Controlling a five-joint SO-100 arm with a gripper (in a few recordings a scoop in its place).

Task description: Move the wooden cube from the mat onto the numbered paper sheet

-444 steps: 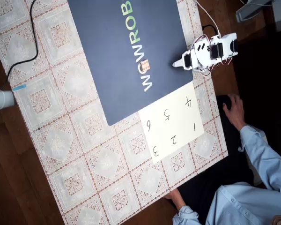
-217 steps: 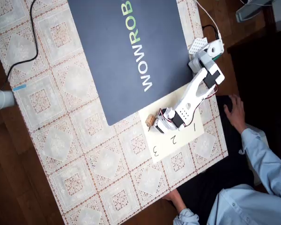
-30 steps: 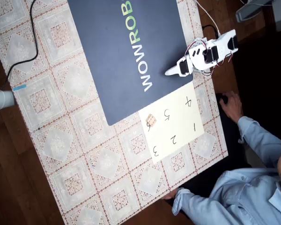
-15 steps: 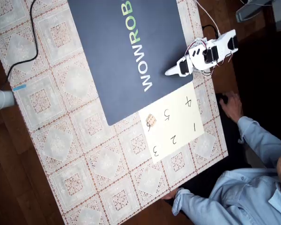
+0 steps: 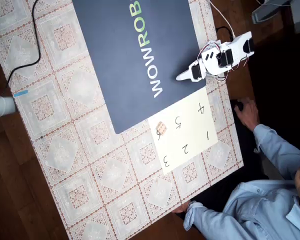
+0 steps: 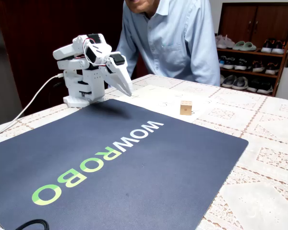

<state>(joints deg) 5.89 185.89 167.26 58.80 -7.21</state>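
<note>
Wooden cube [image 5: 161, 128] sits on the numbered paper sheet [image 5: 190, 142], at the sheet's left edge in the overhead view, right by the digit 6 and just beside the lower edge of the mat [image 5: 120, 75]. In the fixed view the cube [image 6: 186, 108] rests flat on the sheet [image 6: 158, 98], free of any grip, so the placing looks done. The gripper [image 5: 182, 76] hangs over the mat's right edge, well apart from the cube, with the arm folded close to its base; that reads as a rest pose, clear of the sheet so the result lies open to view. In the fixed view the jaws [image 6: 125, 81] point down and appear pressed together, pinching nothing. A person in a light blue shirt [image 6: 177, 33] sits at the far side of the lace-covered worktop [image 5: 90, 165], one hand [image 5: 246, 112] resting near its right edge.
</note>
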